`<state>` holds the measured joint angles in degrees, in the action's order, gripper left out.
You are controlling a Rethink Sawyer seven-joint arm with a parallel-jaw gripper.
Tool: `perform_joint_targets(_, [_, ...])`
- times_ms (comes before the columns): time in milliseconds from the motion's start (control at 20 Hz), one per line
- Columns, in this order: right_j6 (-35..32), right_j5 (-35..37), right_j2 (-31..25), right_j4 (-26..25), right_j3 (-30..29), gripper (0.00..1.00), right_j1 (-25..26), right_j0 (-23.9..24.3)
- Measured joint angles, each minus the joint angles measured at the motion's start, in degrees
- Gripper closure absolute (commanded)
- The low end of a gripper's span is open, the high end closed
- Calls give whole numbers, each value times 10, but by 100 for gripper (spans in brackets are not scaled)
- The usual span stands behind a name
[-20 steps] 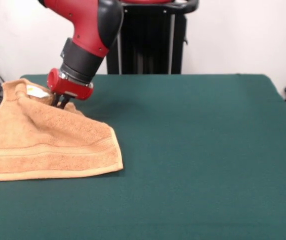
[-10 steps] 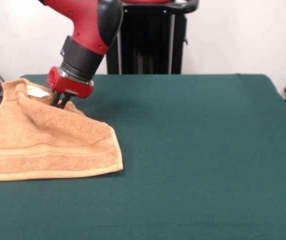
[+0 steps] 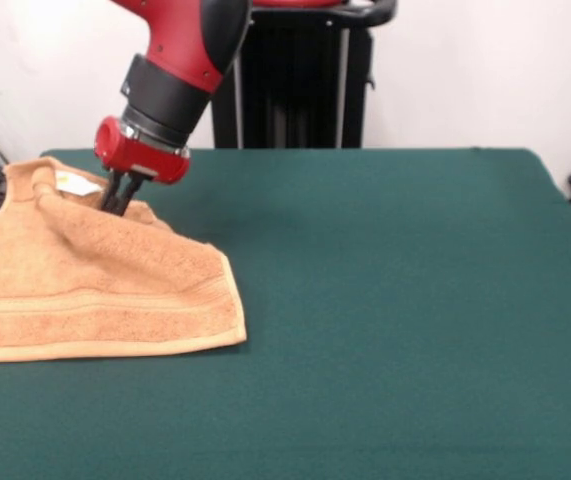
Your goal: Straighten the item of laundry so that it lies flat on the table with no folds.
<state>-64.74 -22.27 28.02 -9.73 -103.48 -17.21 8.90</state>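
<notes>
1. I'm seeing the towel [image 3: 95,290] lying at the bench's [image 3: 395,300] left edge, its far part bunched up.
2. The gripper [image 3: 117,205] is pressing into that hump; I cannot tell how its jaws are standing.

You had open table [image 3: 395,300] across the whole centre and picture-right, bare green cloth with nothing standing on it. The only obstruction was the towel [image 3: 95,285] bunched up at picture-left, peaked toward the far edge, with the gripper [image 3: 118,205] and the red arm [image 3: 170,70] slanting down into that peak. The pedestal [image 3: 295,80] blocked the far side behind the table.
</notes>
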Motion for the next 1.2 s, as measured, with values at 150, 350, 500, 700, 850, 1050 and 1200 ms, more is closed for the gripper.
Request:
perform_joint_targets(150, [0, 17, 0, 0, -1, 100, -17, -4])
perform_joint_targets(350, [0, 50, 1, -2, -1, 100, -40, -11])
perform_joint_targets(500, [0, 68, -1, -6, -1, 100, -49, -7])
perform_joint_targets(700, [0, 106, -19, -25, -2, 100, -63, 14])
perform_joint_targets(850, [0, 142, -42, -38, -2, 100, -72, 41])
perform_joint_targets(1050, [0, 185, -69, -52, -2, 100, -77, 70])
perform_joint_targets(1200, [0, 211, -89, -60, -3, 100, -81, 87])
